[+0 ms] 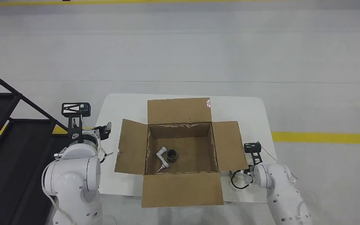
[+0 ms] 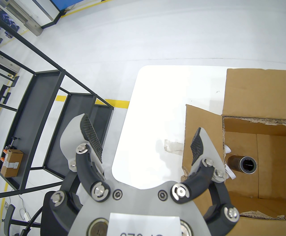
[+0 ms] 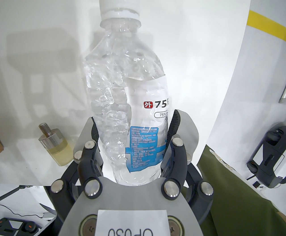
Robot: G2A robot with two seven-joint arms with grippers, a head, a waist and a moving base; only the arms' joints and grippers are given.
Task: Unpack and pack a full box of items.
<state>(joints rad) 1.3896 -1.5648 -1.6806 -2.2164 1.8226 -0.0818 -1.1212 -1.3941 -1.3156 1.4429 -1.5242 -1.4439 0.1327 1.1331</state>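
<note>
An open cardboard box [image 1: 181, 147] stands in the middle of the white table [image 1: 247, 112]. On its floor lie a dark metal cylinder [image 1: 172, 154] [image 2: 244, 164] and a white angled part [image 1: 161, 158]. My left gripper [image 2: 143, 129] [image 1: 106, 130] hangs open over the table's left edge, beside the box's left flap [image 2: 201, 120], with nothing between its fingers. My right gripper [image 3: 135, 121] is to the right of the box and is shut on the lower half of a crumpled clear plastic bottle [image 3: 125, 89]. The bottle's white cap [image 3: 119, 9] points away from the wrist.
A small clear cylinder with a threaded stud [image 3: 53, 145] stands on the table close to the bottle. A scrap of tape [image 2: 172, 146] lies by the left flap. A black shelf rack [image 1: 22, 140] holding a small carton [image 2: 11, 162] stands left of the table.
</note>
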